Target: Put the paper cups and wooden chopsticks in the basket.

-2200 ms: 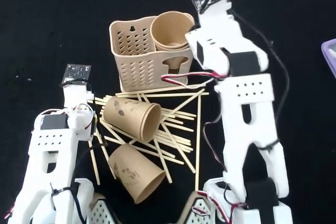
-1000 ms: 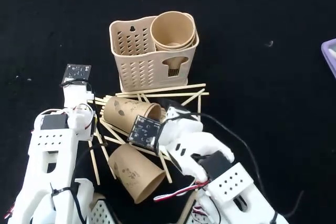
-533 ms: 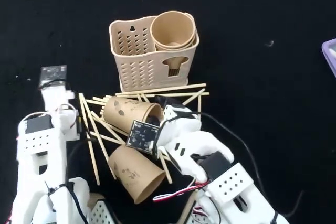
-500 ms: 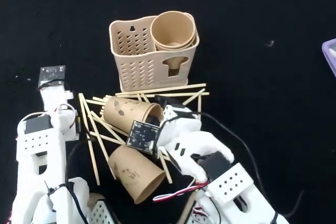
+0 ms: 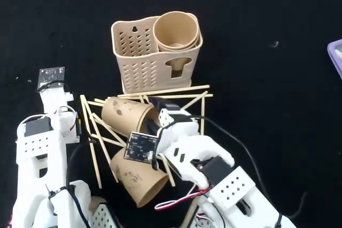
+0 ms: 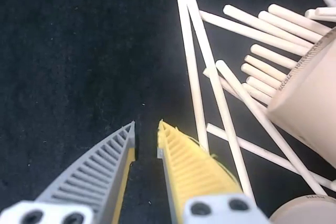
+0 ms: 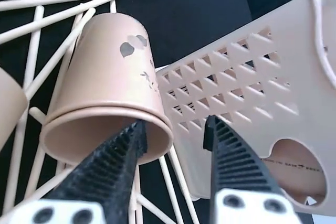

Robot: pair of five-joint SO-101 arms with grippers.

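Note:
The tan slotted basket stands at the back with stacked paper cups in one compartment. A paper cup lies on its side over the scattered wooden chopsticks; a second cup lies nearer the front. My right gripper is open at the mouth of the lying cup, one finger by its rim, the other toward the basket. My left gripper hangs over the black cloth, its fingers a narrow gap apart and empty, one beside two chopsticks.
A purple object sits at the right edge. The left arm stands at the front left and the right arm at the front middle. Black cloth lies open to the right of the pile and behind the basket.
The right arm swung down from the basket to the lying cup and has pushed it slightly left. The left arm shifted left, and two chopsticks at the pile's left edge came into fuller view.

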